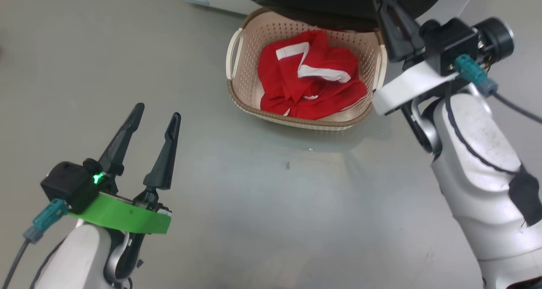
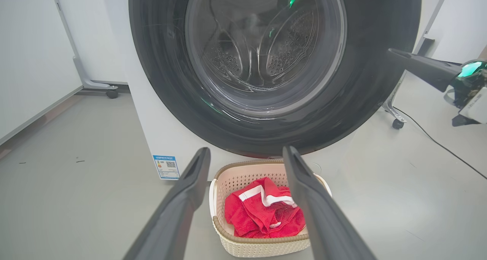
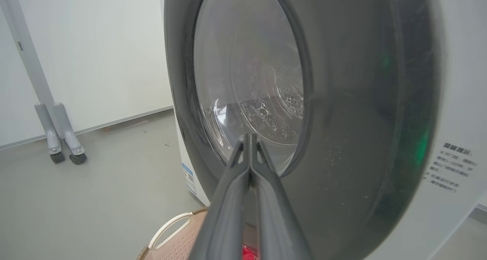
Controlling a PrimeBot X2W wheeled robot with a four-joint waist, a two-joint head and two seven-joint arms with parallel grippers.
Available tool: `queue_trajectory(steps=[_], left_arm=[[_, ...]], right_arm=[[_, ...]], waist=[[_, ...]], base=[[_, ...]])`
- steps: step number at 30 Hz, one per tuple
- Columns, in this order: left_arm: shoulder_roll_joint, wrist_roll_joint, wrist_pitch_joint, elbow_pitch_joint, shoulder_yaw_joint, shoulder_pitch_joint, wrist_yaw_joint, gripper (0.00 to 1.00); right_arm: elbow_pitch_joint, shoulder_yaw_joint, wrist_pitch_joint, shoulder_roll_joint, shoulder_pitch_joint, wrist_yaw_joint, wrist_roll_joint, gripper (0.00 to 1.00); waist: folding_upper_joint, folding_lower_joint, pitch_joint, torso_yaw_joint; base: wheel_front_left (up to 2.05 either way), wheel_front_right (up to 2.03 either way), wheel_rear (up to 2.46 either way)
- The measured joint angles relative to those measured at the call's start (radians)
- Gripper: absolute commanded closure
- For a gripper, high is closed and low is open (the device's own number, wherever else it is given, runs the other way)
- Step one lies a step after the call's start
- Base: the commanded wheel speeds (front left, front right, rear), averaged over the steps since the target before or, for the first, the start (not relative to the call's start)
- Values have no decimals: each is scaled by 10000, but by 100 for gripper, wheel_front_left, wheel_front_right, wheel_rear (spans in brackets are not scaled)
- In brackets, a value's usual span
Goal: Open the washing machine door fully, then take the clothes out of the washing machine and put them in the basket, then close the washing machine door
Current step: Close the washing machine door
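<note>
The bright red clothes with white trim bands (image 1: 296, 92) lie heaped in the small cream perforated plastic basket with the brown woven-look rim (image 1: 296, 120). It stands on the floor just in front of the big white front-loading washing machine (image 2: 150, 130), its far end under the door. So the step in hand, as I judge it, is the last one: shutting the large round door with the glossy black rim and bulging glass bowl (image 3: 361, 100). In the left wrist view the door looks flat against the machine's front, though I cannot tell whether its latch is engaged.

The right tool (image 3: 249, 138) has its two fingers pressed together, holding nothing. It points at the lower edge of the glass, close to the door; contact cannot be made out. The left tool (image 1: 157, 111) hangs spread wide and empty, low and well apart from the basket.

To do it well, press with the closed fingertips on the black rim rather than the glass, on the side far from the hinge, squarely toward the machine — firm and steady until the rim sits flush all round. The left arm needs no part in this.
</note>
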Motion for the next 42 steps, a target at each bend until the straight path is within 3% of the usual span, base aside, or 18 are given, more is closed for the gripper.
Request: queue_trajectory(steps=[13,29,36,42], left_arm=[[-150,-159,0,4,59,-689,0,0],[-324,-384,-2,77,-293,-1172,0,0],[-499,-600,-2,130,-485,-1472,0,0],[-617,-616,-2,257,-525,-1593,0,0]], right_arm=[[802,-571,128,-265,-1580,56,-128,100],[1319,-1197,-17,-550,-3080,-215,-115,100],[1471,-1695,-77,-817,-3764,-545,-111,100],[1611,-1743,-268,-863,-4033,-558,-115,100]], waist=[[0,0,1269,508],[0,0,2205,730],[0,1,2550,831],[0,0,2745,967]], base=[[0,0,0],[0,0,0],[0,0,0],[0,0,0]])
